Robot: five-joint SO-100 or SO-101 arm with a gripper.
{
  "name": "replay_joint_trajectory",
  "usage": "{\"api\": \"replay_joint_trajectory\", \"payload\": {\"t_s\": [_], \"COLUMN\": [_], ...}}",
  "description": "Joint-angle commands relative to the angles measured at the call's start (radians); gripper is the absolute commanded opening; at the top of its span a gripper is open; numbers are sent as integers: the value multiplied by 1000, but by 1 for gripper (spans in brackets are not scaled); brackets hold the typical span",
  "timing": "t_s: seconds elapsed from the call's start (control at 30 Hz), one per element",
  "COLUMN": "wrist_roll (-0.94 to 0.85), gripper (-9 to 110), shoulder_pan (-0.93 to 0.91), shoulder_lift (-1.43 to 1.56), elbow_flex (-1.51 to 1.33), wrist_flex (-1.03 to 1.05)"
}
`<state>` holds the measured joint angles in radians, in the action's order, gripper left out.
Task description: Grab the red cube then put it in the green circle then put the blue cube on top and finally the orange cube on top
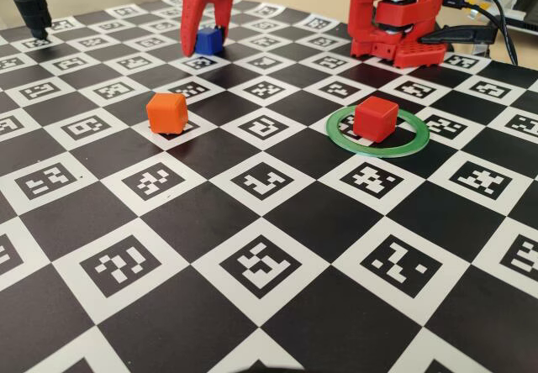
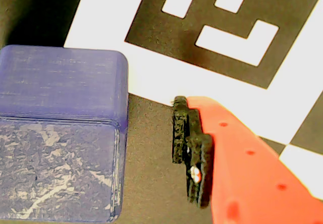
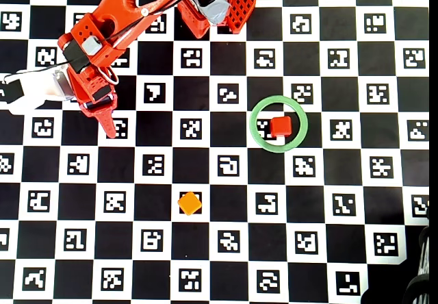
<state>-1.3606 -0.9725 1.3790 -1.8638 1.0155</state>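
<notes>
- Red cube (image 1: 375, 118) sits inside the green circle (image 1: 336, 129), flat on the counter (image 1: 277, 222), slightly off the ring's centre toward its near rim in the fixed view; reads as the first step already done, with its top face bare and free to take the next block
- Blue cube (image 1: 208, 39) rests on the counter at the far side of the fixed view, well apart from the ring, framed by the two red fingers of the gripper (image 1: 207, 44)
- Jaws apart and lowered around the blue cube: in the wrist view, padded red finger (image 2: 194, 151) stands beside the cube (image 2: 60, 133) with a clear strip of counter between, so not yet clamped; other finger out of that frame
- Probably spread this wide to let the block slip in before closing
- Hidden in the overhead view: blue cube lies under the arm, only the gripper (image 3: 109, 127) tip showing at the left
- Orange cube (image 1: 166, 112) waits alone near the board's middle, clear of both ring and arm, last in the stacking order
- Next move, judged: close squarely on the blue cube's sides; a skewed pinch could twist it and spoil the stack on the red cube
</notes>
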Motion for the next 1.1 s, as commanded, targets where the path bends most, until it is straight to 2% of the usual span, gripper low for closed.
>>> {"api": "replay_joint_trajectory", "payload": {"t_s": [0.0, 0.2, 0.57, 0.87, 1.07], "wrist_roll": [-18, -23, -25, 21, 74], "gripper": [48, 42, 11, 4, 4], "shoulder_pan": [-2, -2, -5, 0, 21], "shoulder_lift": [12, 12, 14, 29, 97], "elbow_flex": [12, 12, 8, 11, 78], "wrist_flex": [-9, -8, -8, 5, 138]}}
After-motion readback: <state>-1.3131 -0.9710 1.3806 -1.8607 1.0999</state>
